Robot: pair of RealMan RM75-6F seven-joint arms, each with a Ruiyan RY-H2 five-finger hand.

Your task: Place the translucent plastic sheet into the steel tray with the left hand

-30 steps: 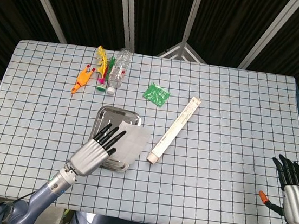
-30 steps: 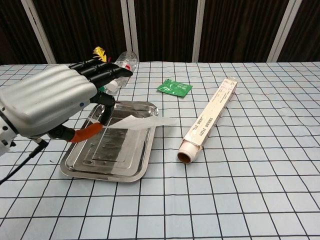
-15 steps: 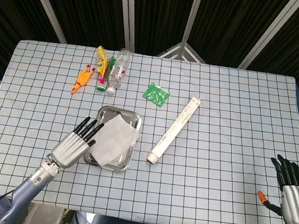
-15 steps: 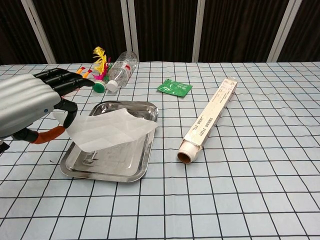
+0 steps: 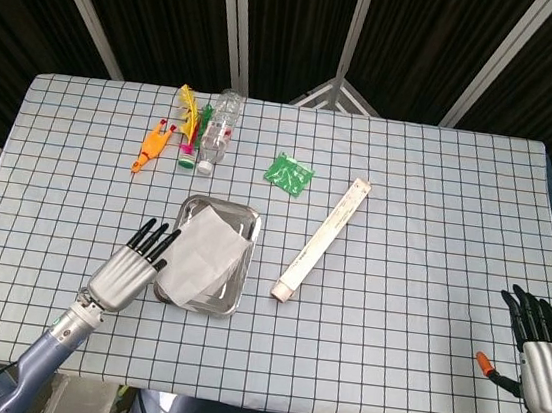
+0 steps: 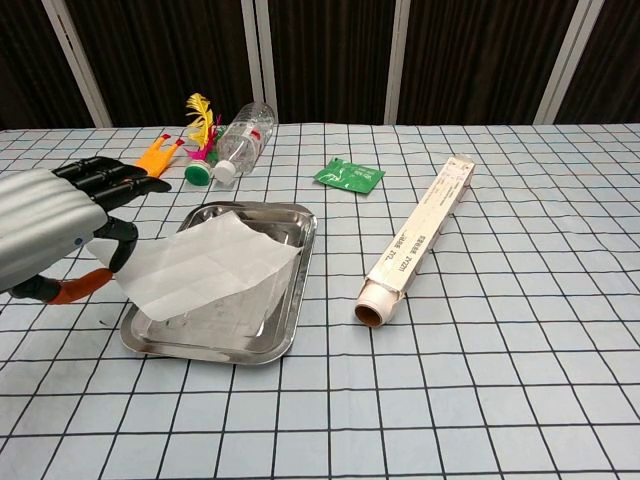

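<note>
Left robot hand (image 6: 50,235) holds the translucent white plastic sheet (image 6: 200,265) by its near-left edge, the sheet draped over the rectangular steel tray (image 6: 285,325).
The bench wears a blue-and-white checked cloth (image 5: 427,205) before dark slatted walls with pale metal struts; a long cardboard roll box (image 5: 321,237) lies right of the tray. The right robot hand (image 5: 543,355) rests empty at the bench's right corner, fingers apart.
</note>
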